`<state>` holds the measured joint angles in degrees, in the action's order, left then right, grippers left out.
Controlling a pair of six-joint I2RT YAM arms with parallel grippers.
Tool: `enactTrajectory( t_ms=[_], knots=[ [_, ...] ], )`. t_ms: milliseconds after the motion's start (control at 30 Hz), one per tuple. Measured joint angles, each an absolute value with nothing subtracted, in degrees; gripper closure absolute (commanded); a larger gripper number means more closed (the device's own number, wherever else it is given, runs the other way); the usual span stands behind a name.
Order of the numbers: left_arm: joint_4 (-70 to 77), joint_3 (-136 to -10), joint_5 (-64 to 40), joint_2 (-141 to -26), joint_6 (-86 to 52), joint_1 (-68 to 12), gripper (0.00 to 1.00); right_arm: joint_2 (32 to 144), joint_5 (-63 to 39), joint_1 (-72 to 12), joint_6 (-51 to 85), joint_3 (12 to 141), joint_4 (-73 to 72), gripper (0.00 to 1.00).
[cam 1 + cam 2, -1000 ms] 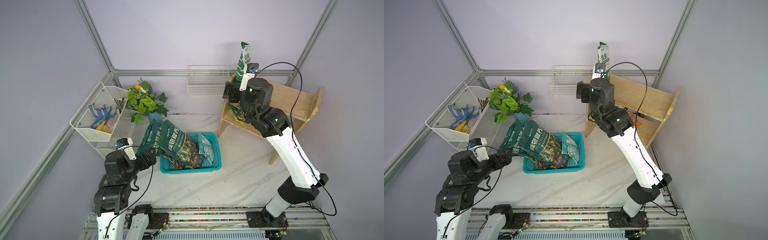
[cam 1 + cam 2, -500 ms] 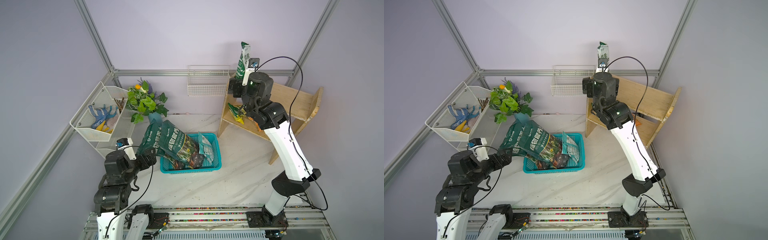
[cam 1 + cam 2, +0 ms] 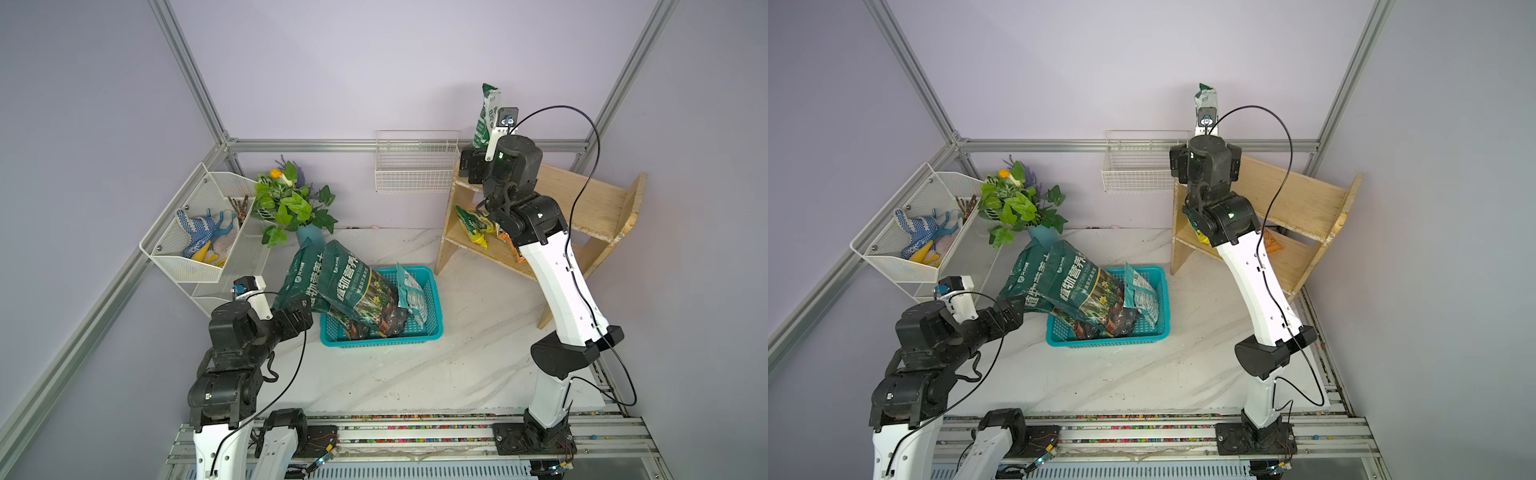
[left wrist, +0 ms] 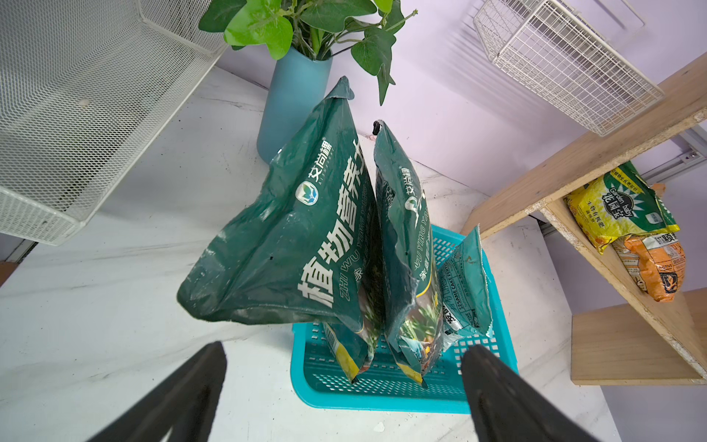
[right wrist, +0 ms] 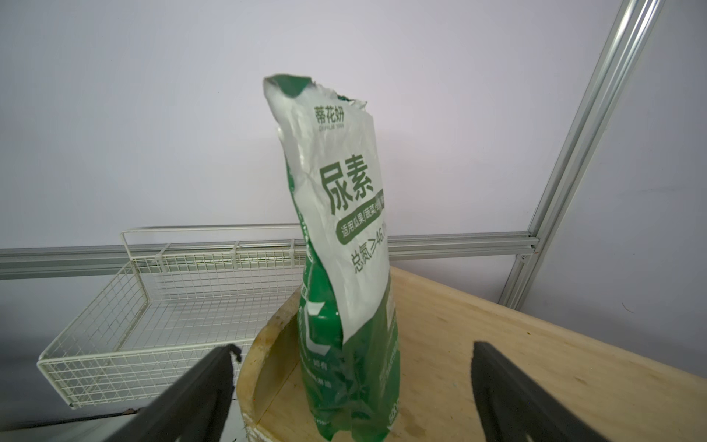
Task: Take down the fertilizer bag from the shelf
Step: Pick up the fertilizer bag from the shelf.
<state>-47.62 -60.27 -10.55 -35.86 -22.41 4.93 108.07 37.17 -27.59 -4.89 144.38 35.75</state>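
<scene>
Nearest the rail, the left gripper [image 4: 344,350] hangs above the table [image 3: 415,374], jaws spread wide and empty, facing two dark green bags [image 3: 353,286] that lean out of the teal basket [image 3: 374,341]. Beyond them the right arm stretches up to the wooden shelf [image 3: 590,195] against the back wall, where the fertilizer bag [image 5: 344,229], green and white, stands upright at the end of the top tier, beside the rounded side panel. The right gripper [image 5: 354,346] faces it, jaws fully apart and holding nothing; the wrist view frames the bag between them, though whether they already reach around it cannot be told. The grasp appears to be the step in hand. Done well, it would close on the bag's filled lower body, not its crumpled top, firmly enough that slack plastic cannot slip, then lift clear of the panel before descending.
</scene>
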Motion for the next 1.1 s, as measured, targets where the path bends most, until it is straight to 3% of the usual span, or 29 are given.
enactTrajectory(
  t_ms=[333,533,667,933,1100],
  knots=[
    [-47.62,-60.25,-10.57,-35.7,-22.41,4.93,0.0,110.72,32.67,-25.87,-5.5,144.86,31.83,0.01],
    [-47.62,-60.1,-10.59,-35.55,-22.41,4.93,0.0,112.88,30.92,-25.15,-5.98,145.12,29.91,0.11],
    [-47.59,-60.01,-10.7,-35.55,-22.44,4.93,0.0,115.11,30.35,-24.36,-6.61,147.89,29.63,0.3],
    [-47.59,-60.01,-10.74,-35.55,-22.44,4.93,0.0,115.61,30.22,-22.96,-6.81,148.7,29.47,0.97],
    [-47.59,-59.99,-10.76,-35.55,-22.44,4.93,0.0,115.63,30.39,-22.98,-6.61,148.57,29.06,1.0]
  ],
)
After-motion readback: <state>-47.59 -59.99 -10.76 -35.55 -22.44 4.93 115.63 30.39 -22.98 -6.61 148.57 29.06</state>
